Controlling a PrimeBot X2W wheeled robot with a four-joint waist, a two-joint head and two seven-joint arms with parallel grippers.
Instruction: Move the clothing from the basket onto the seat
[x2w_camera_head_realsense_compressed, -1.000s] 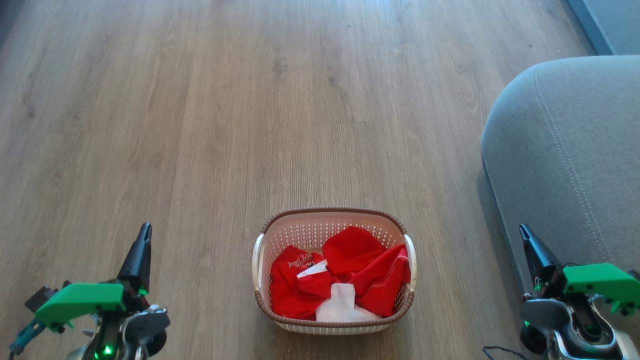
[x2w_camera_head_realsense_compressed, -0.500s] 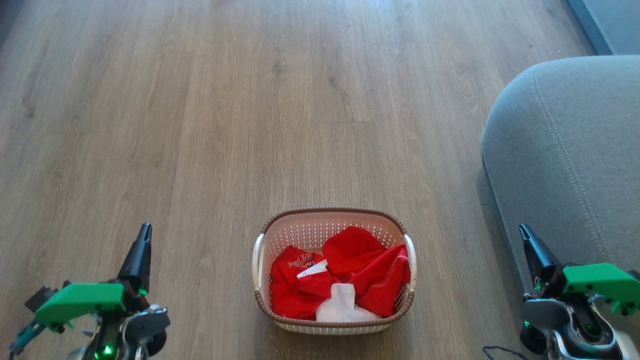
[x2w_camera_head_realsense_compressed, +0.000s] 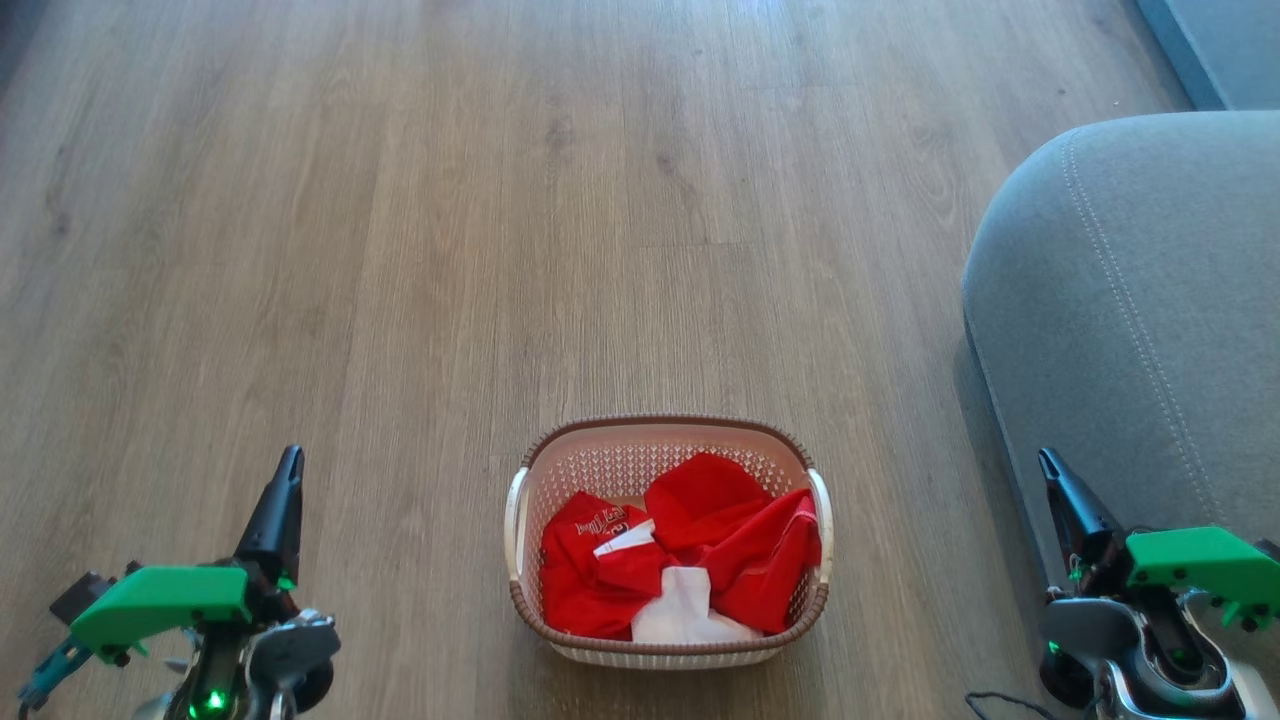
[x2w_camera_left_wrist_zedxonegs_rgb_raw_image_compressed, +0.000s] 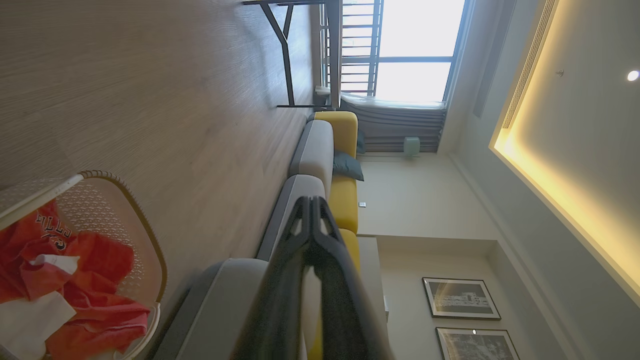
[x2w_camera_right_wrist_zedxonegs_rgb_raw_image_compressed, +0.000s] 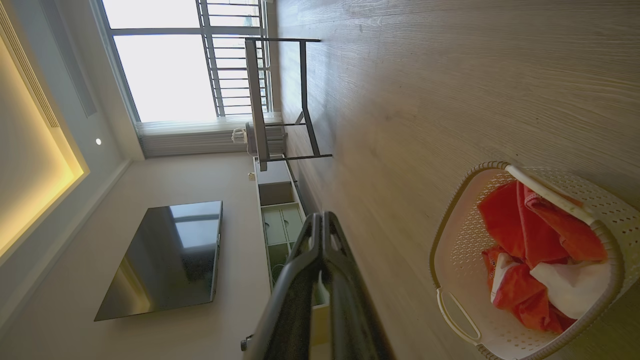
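Sitting on the wooden floor (x2w_camera_head_realsense_compressed: 500, 200) close to the robot, the cream basket (x2w_camera_head_realsense_compressed: 668, 652) is between the two tools and well apart from both. The red clothing (x2w_camera_head_realsense_compressed: 725, 530) lies crumpled inside it and covers the bottom. A white panel shows at the near side, and all of it is below the brown rim. The grey seat (x2w_camera_head_realsense_compressed: 1150, 300) rises to the right of the basket with a strip of floor between them. Its line of pale stitching runs from far to near.

The left tool (x2w_camera_head_realsense_compressed: 289, 460) is at the near left, its two dark fingers pressed together to a single point, gripping nothing. The right tool (x2w_camera_head_realsense_compressed: 1047, 462) is at the near right, in front of the seat's near edge, and is likewise closed and empty.

The head view looks down at a slant across the floor and into the basket. The left wrist view looks sideways across the room. It catches white lettering (x2w_camera_left_wrist_zedxonegs_rgb_raw_image_compressed: 50, 229) on a red fold, which from above is only a small scrawl. It also takes in the sofa's yellow back (x2w_camera_left_wrist_zedxonegs_rgb_raw_image_compressed: 345, 130), a dark teal cushion (x2w_camera_left_wrist_zedxonegs_rgb_raw_image_compressed: 348, 167), a bright window (x2w_camera_left_wrist_zedxonegs_rgb_raw_image_compressed: 415, 45) and framed pictures (x2w_camera_left_wrist_zedxonegs_rgb_raw_image_compressed: 461, 298) on the wall. The right wrist view faces the opposite wall. It shows the basket's white handle (x2w_camera_right_wrist_zedxonegs_rgb_raw_image_compressed: 455, 317) from the side, a black television (x2w_camera_right_wrist_zedxonegs_rgb_raw_image_compressed: 165, 255), a low cabinet (x2w_camera_right_wrist_zedxonegs_rgb_raw_image_compressed: 282, 220) beneath it, and a dark-legged table (x2w_camera_right_wrist_zedxonegs_rgb_raw_image_compressed: 256, 100) at the far end of the room.
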